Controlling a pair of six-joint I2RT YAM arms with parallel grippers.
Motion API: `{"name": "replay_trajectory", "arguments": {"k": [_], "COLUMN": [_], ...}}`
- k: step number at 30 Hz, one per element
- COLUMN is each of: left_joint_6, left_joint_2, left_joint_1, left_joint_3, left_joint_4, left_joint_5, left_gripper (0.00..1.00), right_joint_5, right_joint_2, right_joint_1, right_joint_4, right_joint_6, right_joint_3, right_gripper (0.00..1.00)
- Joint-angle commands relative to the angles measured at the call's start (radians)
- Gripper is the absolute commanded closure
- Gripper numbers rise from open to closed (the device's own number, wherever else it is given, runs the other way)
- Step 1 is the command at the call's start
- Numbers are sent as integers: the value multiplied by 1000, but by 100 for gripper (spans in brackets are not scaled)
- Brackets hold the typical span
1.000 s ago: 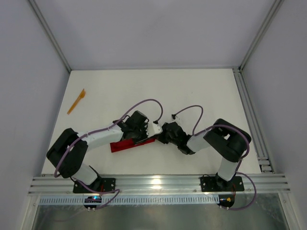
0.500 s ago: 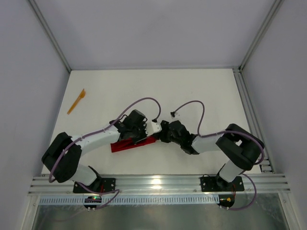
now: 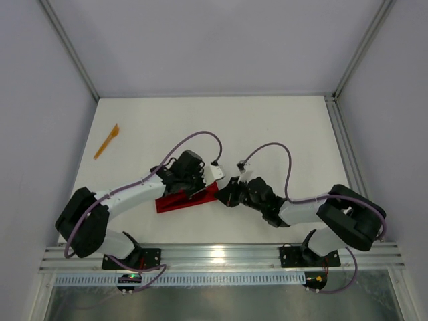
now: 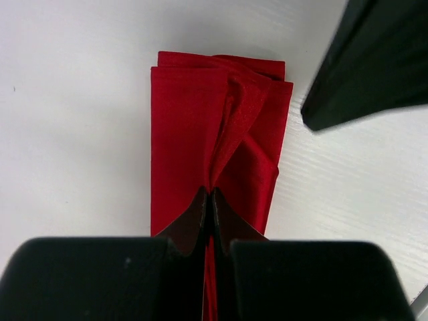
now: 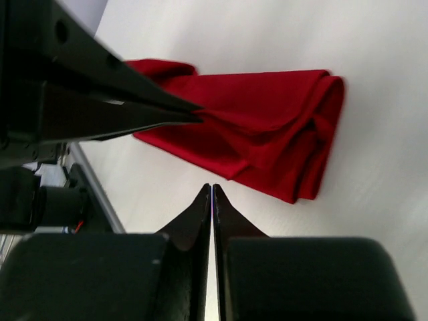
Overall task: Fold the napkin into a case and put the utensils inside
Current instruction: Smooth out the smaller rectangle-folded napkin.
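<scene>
The left gripper (image 4: 208, 195) pinches a raised fold of the one bright red cloth napkin (image 4: 179, 134), a narrow folded strip near the white table's (image 3: 281, 127) near edge. The right gripper (image 5: 212, 190), fingers pressed together and empty, hovers just beside the napkin's right end. One slim orange plastic utensil (image 3: 106, 142) lies by the left edge.

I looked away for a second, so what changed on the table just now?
The right gripper drew back toward the near edge, elbow swinging outward, jaws shut on nothing beside the napkin. The left gripper pinches a napkin fold. The napkin and the orange utensil roughly stayed put.
</scene>
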Motion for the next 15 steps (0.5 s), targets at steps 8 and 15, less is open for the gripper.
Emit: {"name": "replay_trajectory", "arguments": {"k": [8,15], "left_joint_6": [-60,-65], "left_joint_2": [-49,-63], "left_joint_1": [10,13], "left_joint_3": [73,73], "left_joint_4": [-39,-56], "left_joint_5": [16,82], "left_gripper": [100,100], "right_joint_5": [-31,96], "right_joint_2": [273,336], "right_joint_1": [60,60], "right_joint_4": [397,311], "right_joint_6": [47,130], "right_joint_3": [48,88], "right_gripper": [97,97]}}
